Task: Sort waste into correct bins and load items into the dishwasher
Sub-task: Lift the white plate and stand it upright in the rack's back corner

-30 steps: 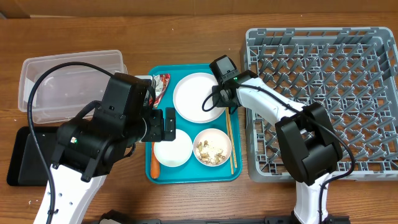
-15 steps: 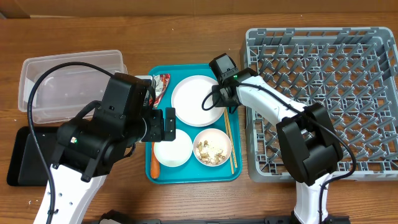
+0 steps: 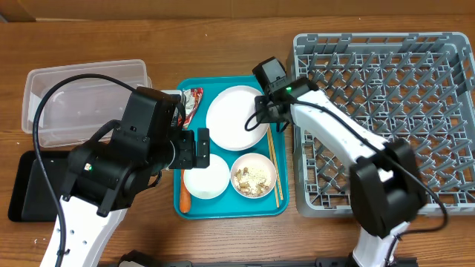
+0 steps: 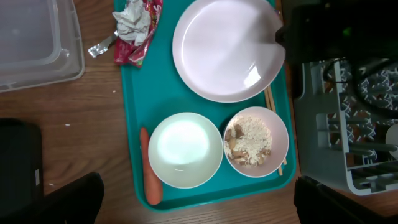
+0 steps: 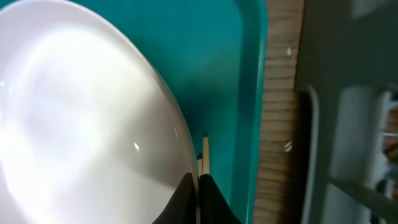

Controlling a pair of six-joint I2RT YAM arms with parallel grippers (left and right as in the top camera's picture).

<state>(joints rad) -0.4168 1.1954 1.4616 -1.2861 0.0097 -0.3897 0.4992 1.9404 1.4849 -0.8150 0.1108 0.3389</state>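
Note:
My right gripper [image 3: 262,119] [image 5: 199,186] is shut on the right rim of the large white plate [image 3: 236,116] [image 5: 81,112] [image 4: 227,46], at the back of the teal serving tray [image 3: 223,209]. The chopsticks [image 3: 275,174] [image 5: 204,149] lie just right of the plate. My left gripper [image 3: 194,148] [image 4: 196,208] is open and empty above the tray. Below it are an empty bowl [image 4: 185,149], a bowl of rice scraps [image 4: 255,142] and the carrot [image 4: 151,168]. The red-and-white wrapper [image 4: 134,28] lies at the tray's back left corner.
The grey dish rack [image 3: 386,119] stands right of the tray. The clear tub [image 3: 82,81] is at the back left, and the black tray [image 3: 30,185] sits in front of it. My left arm covers the table between tub and tray.
My right wrist has risen slightly with the plate's rim in its jaws, and the arm's elbow has swung right. The left arm has not moved.

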